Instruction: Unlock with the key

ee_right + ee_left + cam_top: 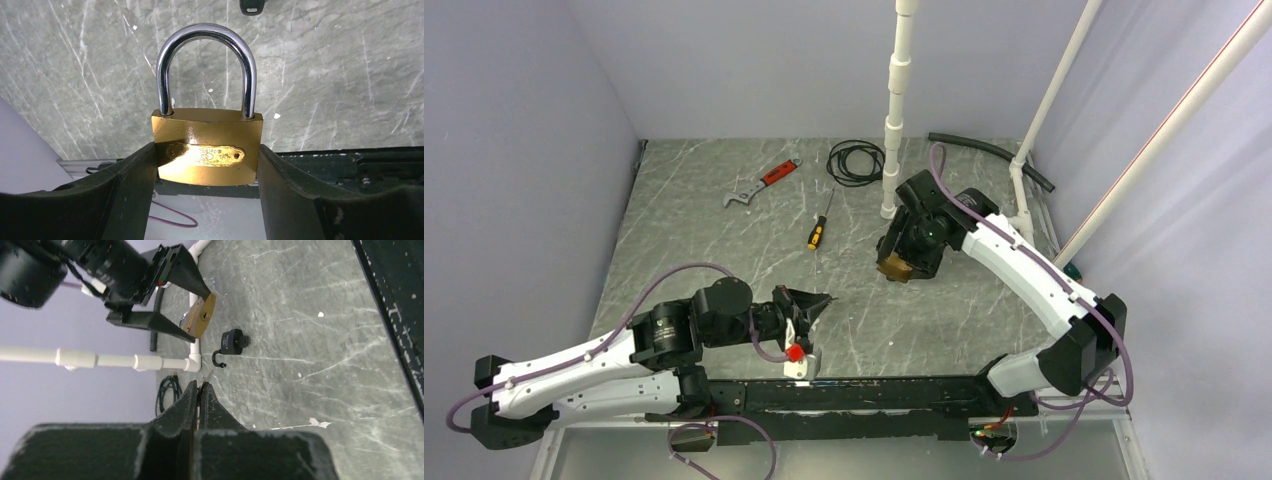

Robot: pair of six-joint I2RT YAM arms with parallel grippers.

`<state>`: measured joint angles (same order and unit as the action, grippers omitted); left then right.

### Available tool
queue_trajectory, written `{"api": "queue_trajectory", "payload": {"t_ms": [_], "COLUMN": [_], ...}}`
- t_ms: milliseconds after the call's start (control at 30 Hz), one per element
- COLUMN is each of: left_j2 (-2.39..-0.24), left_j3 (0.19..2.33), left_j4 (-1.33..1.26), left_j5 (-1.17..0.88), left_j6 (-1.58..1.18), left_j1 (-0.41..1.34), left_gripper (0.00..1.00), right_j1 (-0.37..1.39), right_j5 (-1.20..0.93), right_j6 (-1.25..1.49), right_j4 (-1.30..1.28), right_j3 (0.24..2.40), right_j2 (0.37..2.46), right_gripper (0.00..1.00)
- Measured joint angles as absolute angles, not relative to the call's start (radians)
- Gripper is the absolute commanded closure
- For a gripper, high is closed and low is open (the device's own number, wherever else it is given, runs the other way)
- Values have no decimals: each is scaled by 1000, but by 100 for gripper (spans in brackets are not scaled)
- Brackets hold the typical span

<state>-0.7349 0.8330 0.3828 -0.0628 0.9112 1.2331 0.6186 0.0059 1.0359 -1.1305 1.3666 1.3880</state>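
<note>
A brass padlock [207, 130] with a closed steel shackle [206, 35] is held by its sides in my right gripper [206, 147], well above the table. In the left wrist view the padlock [202, 315] shows its underside and keyhole, facing my left gripper [199, 386]. That gripper is shut on the key [205, 381], of which only a thin metal tip shows past the fingertips. From above, the left gripper [817, 300] is a short way to the left of the right gripper [896, 265] and nearer the arm bases, apart from the padlock [892, 268].
A small black padlock [231, 341] with an open hook lies on the table beneath the right gripper. Further back lie a screwdriver [819, 232], a red-handled wrench [759, 185], a black cable coil [856, 162] and a black hose [989, 150]. A white pipe stand [894, 120] rises behind the right gripper.
</note>
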Motion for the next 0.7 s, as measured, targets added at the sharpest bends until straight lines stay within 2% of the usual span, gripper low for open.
{"api": "queue_trajectory", "payload": {"t_ms": [233,700], "left_j2": [-763,-828], "left_j3": [767,700], "left_j4": [364,255], "left_j5": [-91,-62], "left_j6": [1051,1087], "left_j1": [1241,1248], "left_gripper": [100,100], "right_j1": [617,675], "right_j5": [-82,-147], "right_j6": [1133,1335], "right_j4": [-1098,-1000], "right_j3": [1346,1250], "right_j2": [1400,1399], "right_gripper": [100,100]}}
